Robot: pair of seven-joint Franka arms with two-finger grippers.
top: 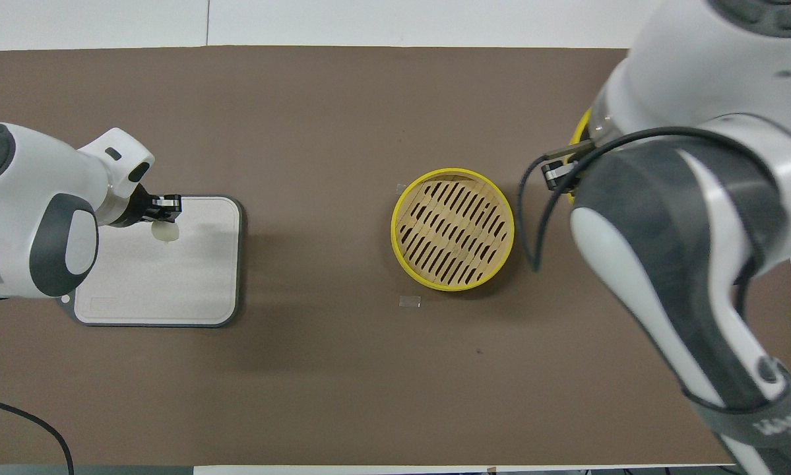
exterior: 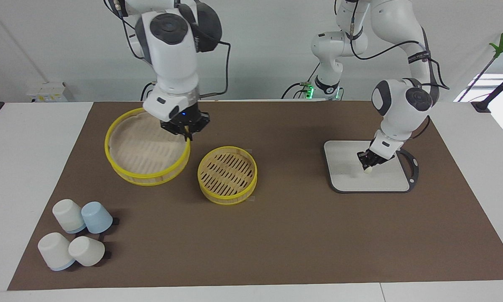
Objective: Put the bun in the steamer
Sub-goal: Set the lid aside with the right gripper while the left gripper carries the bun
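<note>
I am both arms here. My left gripper (exterior: 368,166) is pinched shut on the bun (exterior: 367,170), which hangs at my fingertips just clear of the grey-edged board (exterior: 343,176) at the left arm's end of the table; a faint shadow lies on the board beneath it. My right gripper (exterior: 187,133) is clamped on the rim of the steamer's top tier (exterior: 144,149), which I hold tilted in the air over the mat (exterior: 276,235), toward the right arm's end.

So the opening work looks done. The steamer base (exterior: 227,174) sits uncovered on the mat between the two arms, its slatted floor bare, and the bun is picked up. What is left, as I judge it, is to carry the bun across to the base, set it on the slats and let go. Whether the tier should go back on top the task does not say.

Some things I cannot see well. In the overhead view my right arm fills that whole end of the picture: only a sliver of yellow rim shows beside it, with the gripper's dark fingers next to it. The four upturned cups (exterior: 76,239) appear only in the facing view. The bun is small and half covered by my fingers, so I cannot tell how deep the pinch goes; it seems to grip the upper part. A small pale scrap (top: 410,301) lies on the mat near the base, and I cannot make out what it is.
</note>
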